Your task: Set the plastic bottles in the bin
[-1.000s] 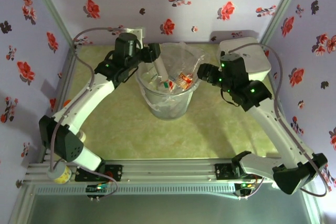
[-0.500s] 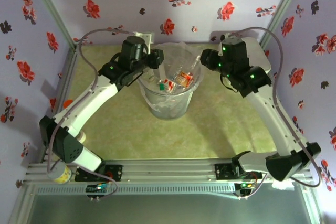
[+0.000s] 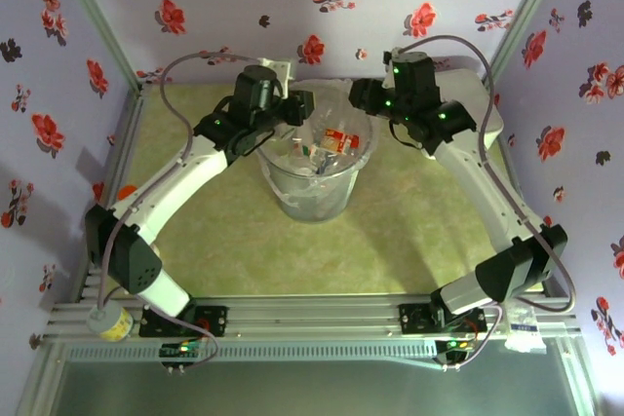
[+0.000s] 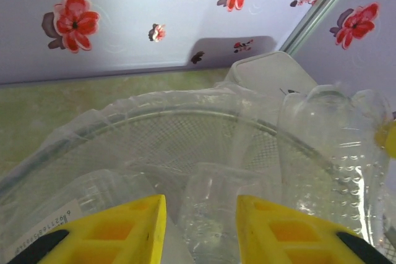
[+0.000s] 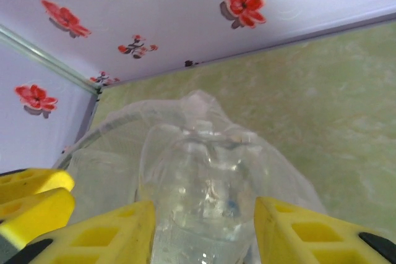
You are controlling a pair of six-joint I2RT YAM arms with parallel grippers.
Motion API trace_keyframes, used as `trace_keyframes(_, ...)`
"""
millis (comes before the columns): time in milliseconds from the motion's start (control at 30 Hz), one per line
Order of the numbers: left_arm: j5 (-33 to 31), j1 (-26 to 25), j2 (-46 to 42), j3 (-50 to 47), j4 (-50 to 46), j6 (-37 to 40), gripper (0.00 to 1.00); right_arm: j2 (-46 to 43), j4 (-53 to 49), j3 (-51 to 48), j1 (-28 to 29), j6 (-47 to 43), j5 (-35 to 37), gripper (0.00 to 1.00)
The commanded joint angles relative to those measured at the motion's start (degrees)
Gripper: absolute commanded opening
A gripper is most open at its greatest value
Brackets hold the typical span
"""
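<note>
And the right gripper (image 5: 204, 205) clamps a clear bottle (image 5: 201, 159) at the bin (image 3: 312, 197) rim, far edge of the table (image 3: 390, 241); left gripper (image 4: 199, 201) part open alongside. Light, thin-walled, slick, I'd judge: gentle mid-body hold best.

You have two matching arms: the left arm (image 3: 174, 184) and the right arm (image 3: 487, 180) both show white link shells between black joint housings, with small green lights on the housings toward 12 o'clock in the top view. A thin grey cable (image 3: 458, 39) loops off each arm, running down to black base blocks at 6 o'clock. Your left gripper (image 4: 201, 214) and right gripper (image 5: 204, 221) carry yellow fingers with moulded rectangular recesses, black at their roots.
</note>
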Motion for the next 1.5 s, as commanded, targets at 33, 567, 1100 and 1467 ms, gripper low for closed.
trace_keyframes(33,2.76,-0.59,-1.02,0.02,-1.85,-0.31,0.44,-1.62,-0.4,-1.31,1.04,1.37,-5.56,0.46)
trace_keyframes(567,-1.48,3.33,-11.6,-1.69,-5.7,4.21,0.71,-13.89,-11.47,-3.63,-3.27,-5.82,12.56,0.7)
trace_keyframes(1100,-31.58,13.47,-32.23,-32.73,-4.22,13.64,1.0,-27.73,11.28,-43.51,-9.31,-13.85,35.02,1.0)
trace_keyframes(1467,-35.39,19.18,-36.51,-64.03,24.14,14.34,1.0,-19.7,42.16,-66.21,-10.46,-19.19,47.56,1.0)
